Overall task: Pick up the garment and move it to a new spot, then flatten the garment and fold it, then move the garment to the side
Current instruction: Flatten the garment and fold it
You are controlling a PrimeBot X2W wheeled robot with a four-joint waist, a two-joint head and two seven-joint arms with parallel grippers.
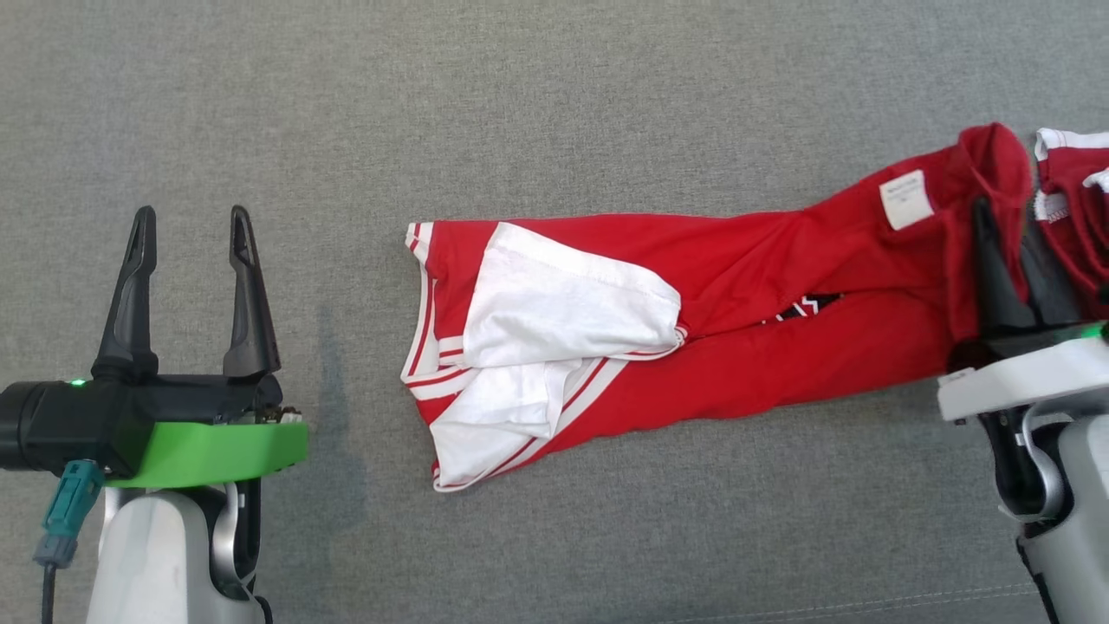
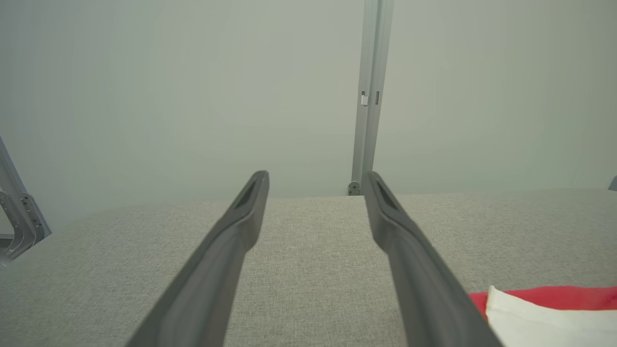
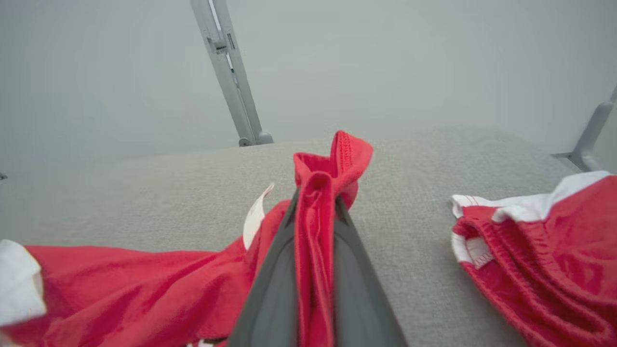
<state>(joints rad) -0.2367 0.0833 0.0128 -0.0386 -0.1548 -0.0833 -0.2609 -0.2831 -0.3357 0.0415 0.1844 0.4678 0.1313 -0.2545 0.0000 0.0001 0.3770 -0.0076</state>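
Note:
A red garment [image 1: 736,286] with white trim and a white panel lies stretched out lengthwise across the grey surface [image 1: 554,104]. My right gripper [image 1: 1005,217] is shut on the garment's bunched right end, beside a white label [image 1: 906,199]. In the right wrist view the red cloth [image 3: 120,289] is pinched between the fingers of the right gripper [image 3: 316,193] and sticks up past their tips. My left gripper [image 1: 192,217] stands open at the lower left, well clear of the cloth. Between its fingers the left gripper [image 2: 315,178] holds nothing, and a corner of the garment [image 2: 544,299] shows at the lower right.
A second red and white cloth item [image 1: 1074,199] lies bunched at the far right edge, close to my right gripper, and shows as a heap [image 3: 544,250] in the right wrist view. Metal frame posts [image 2: 368,96] stand beyond the surface's far edge.

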